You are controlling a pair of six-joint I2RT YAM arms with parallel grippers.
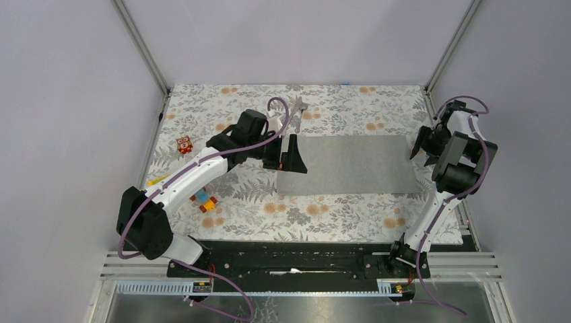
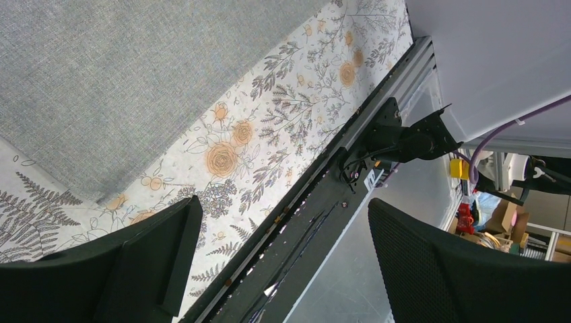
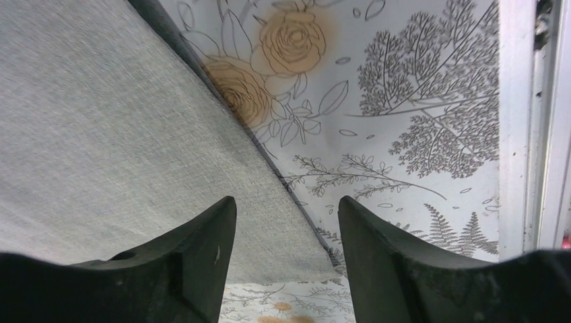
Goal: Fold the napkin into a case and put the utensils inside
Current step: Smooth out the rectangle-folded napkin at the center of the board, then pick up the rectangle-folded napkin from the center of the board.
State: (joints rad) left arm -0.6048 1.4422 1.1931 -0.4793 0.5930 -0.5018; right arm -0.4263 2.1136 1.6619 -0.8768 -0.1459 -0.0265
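We see the grey napkin (image 1: 350, 165) lying flat on the floral tablecloth (image 1: 323, 212), our left gripper (image 2: 283, 207) spread wide and empty at its left edge, our right gripper (image 3: 286, 205) parted over its right edge, clasping nothing.

- Utensils (image 1: 297, 105), past the L gripper (image 1: 286, 161): too small in top view to tell which pieces.
- Napkin (image 1: 350, 165): edge nearest L gripper partly hidden under its fingers.
- L wrist view: napkin runs off top & left edges; fingers (image 2: 135, 262) cut at bottom; clutter (image 2: 498, 215) beyond the fingertips is blurred.
- R wrist view: napkin cut off top & left; fingers (image 3: 182, 269) cut at bottom.
- Toy blocks (image 1: 207, 202) by L forearm: too small to tell shapes.
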